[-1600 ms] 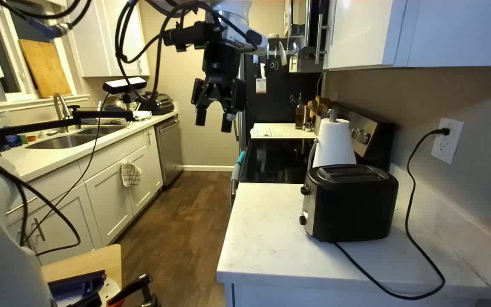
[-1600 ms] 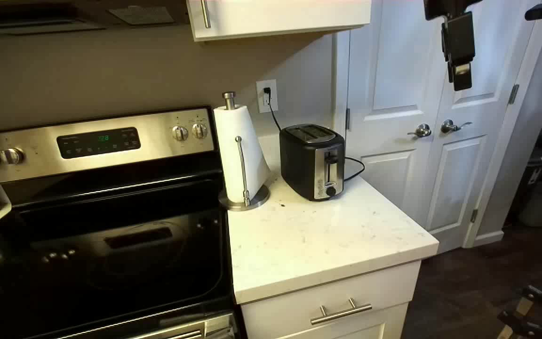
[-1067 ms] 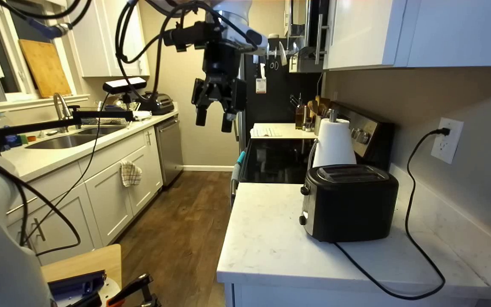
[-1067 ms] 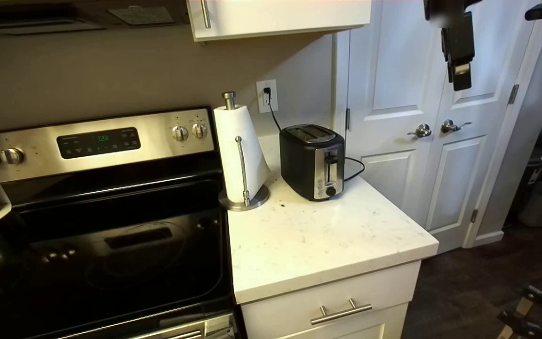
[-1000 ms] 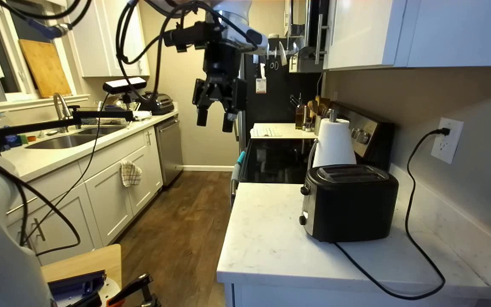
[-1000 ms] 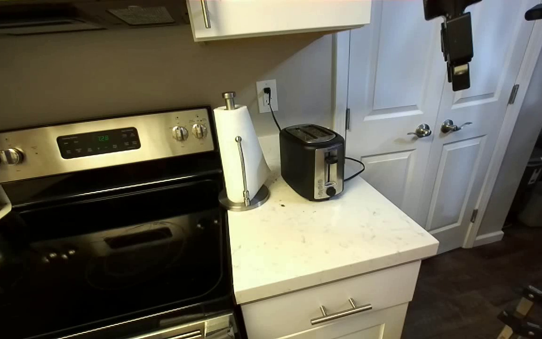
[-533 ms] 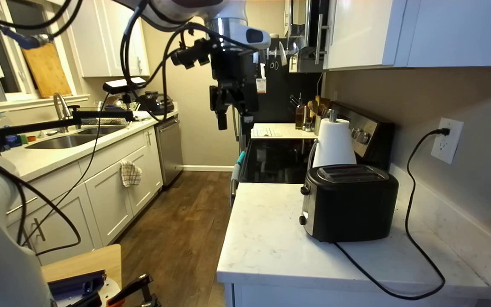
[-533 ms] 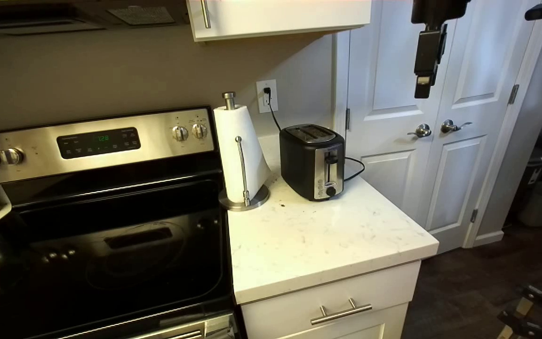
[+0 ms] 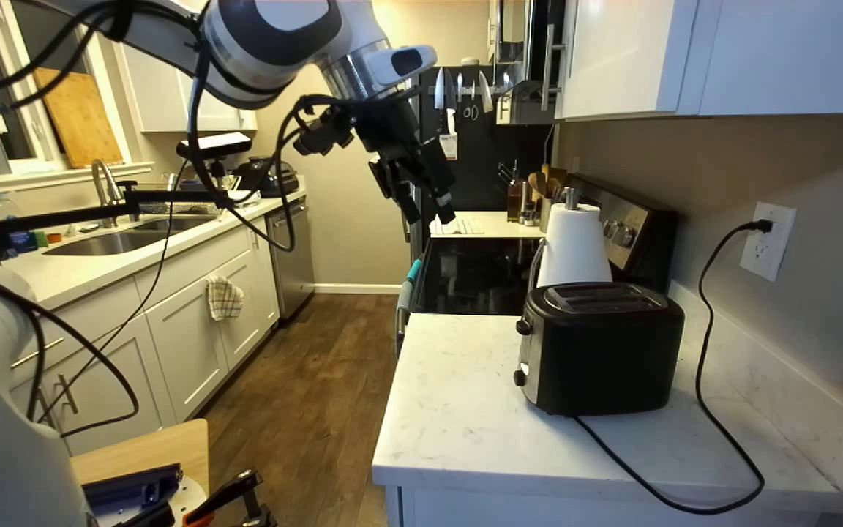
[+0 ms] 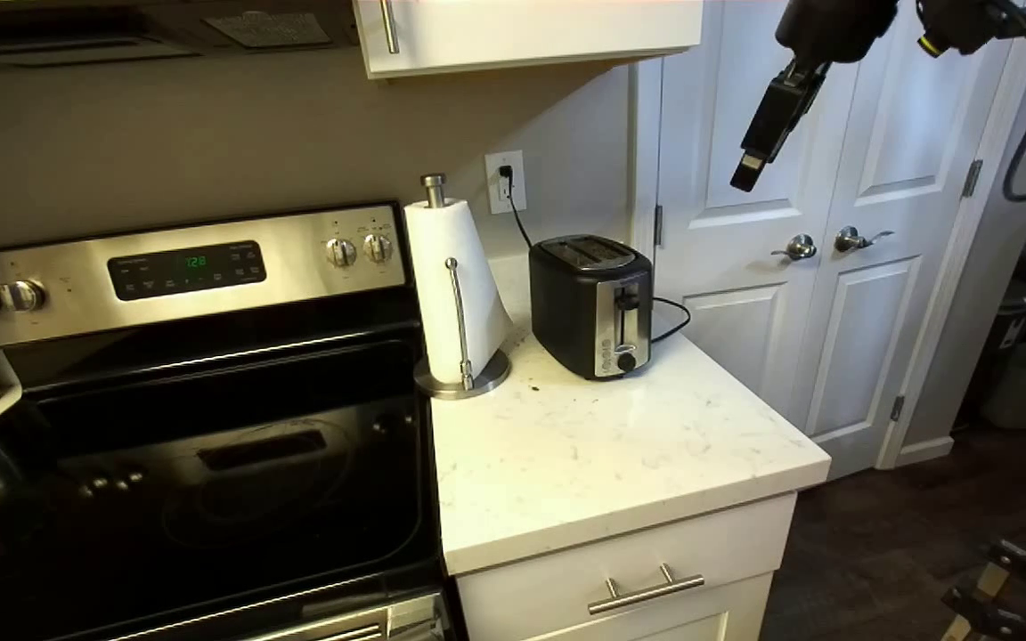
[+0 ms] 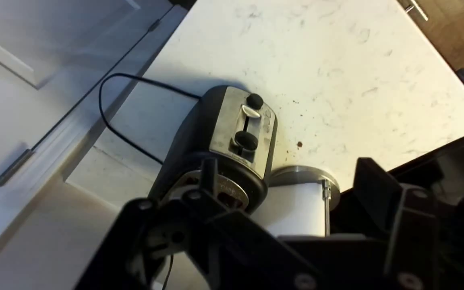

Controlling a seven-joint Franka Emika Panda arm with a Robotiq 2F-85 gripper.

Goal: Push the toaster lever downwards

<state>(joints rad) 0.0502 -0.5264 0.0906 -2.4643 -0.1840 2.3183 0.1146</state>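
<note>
The black toaster with a steel front stands on the white counter. It also shows in the wrist view. Its black lever sits near the top of the front slot, also seen in an exterior view. A round black knob is below the lever. My gripper is in the air, higher than the toaster and apart from it, tilted with its fingers slanting down toward the toaster's side. In the wrist view the gripper is open and empty; one finger overlaps the toaster's top.
A paper towel roll on a metal stand is close beside the toaster. The black stove adjoins the counter. A power cord runs from the toaster to the wall outlet. A white wall cabinet hangs above.
My arm has moved toward the toaster's side and my gripper has tilted from pointing straight down to slanting toward the toaster. The toaster and lever have not moved.
</note>
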